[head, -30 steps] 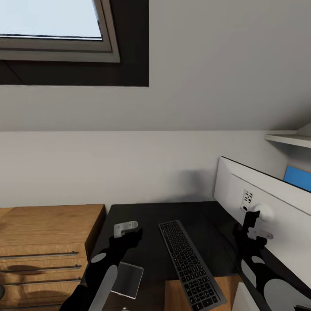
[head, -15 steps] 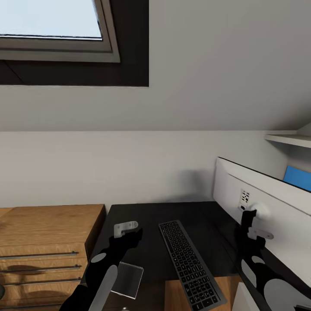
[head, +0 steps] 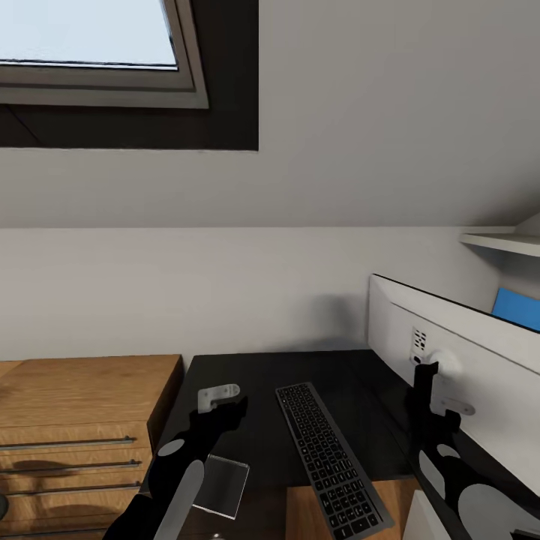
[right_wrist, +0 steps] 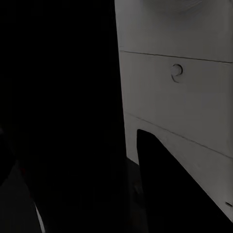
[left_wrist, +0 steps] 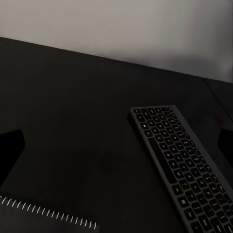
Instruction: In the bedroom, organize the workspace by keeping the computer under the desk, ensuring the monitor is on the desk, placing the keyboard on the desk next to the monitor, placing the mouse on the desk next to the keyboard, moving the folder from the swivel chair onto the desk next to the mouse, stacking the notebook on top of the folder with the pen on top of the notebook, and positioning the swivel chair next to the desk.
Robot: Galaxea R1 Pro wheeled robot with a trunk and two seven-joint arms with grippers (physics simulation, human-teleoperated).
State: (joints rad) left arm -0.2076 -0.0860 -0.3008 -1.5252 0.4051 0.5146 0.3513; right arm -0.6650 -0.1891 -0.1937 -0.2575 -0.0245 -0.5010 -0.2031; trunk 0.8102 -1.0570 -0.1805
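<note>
The black-topped desk (head: pixel 255 375) carries the dark keyboard (head: pixel 326 454), lying lengthwise near its middle and also seen in the left wrist view (left_wrist: pixel 182 165). At the right stands the monitor (head: pixel 465 352), its white back toward me. My right gripper (head: pixel 436 401) is shut on its black stand (head: pixel 422 382); the right wrist view has the white back (right_wrist: pixel 174 97) close up beside a dark finger (right_wrist: pixel 165 194). My left gripper (head: pixel 221 401) hovers open over the desk left of the keyboard. Below it lies the glossy grey notebook (head: pixel 223 484), its spiral edge (left_wrist: pixel 48 213) near the fingers.
A light wooden dresser (head: pixel 75 409) stands against the desk's left side. A skylight (head: pixel 90 45) sits in the sloped ceiling. At the far right are a white shelf (head: pixel 499 241) and a blue wall panel (head: pixel 517 307). Wood floor (head: pixel 304 510) shows past the desk's near edge.
The monitor and its stand have shifted a little to the left, with my right gripper on the stand. The left arm, keyboard and notebook have stayed put.
</note>
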